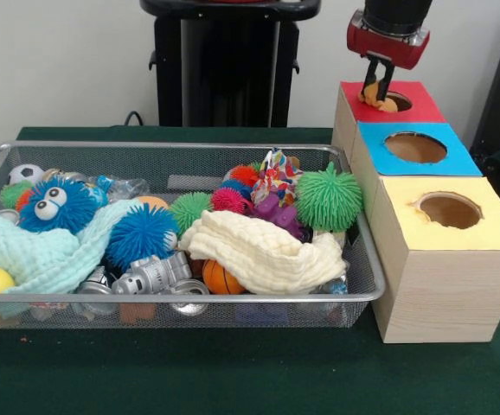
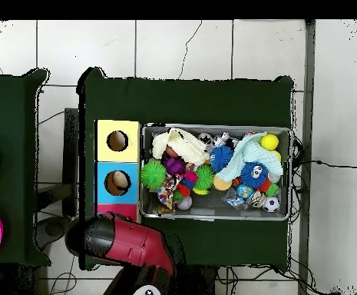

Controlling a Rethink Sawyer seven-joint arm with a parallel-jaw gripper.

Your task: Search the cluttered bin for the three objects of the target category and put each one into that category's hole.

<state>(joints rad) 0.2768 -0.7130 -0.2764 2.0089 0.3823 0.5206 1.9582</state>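
At upper right, we saw the gripper [image 1: 377,84] clenched on a tan-orange plush toy [image 1: 377,98] at the rim of the red box's hole [image 1: 393,100], clear of the bin [image 1: 189,148].

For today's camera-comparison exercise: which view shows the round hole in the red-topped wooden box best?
The front view. There the round hole in the red-topped wooden box is partly visible behind the gripper, which holds a tan-orange toy at it. In the overhead view the red arm hides that hole.
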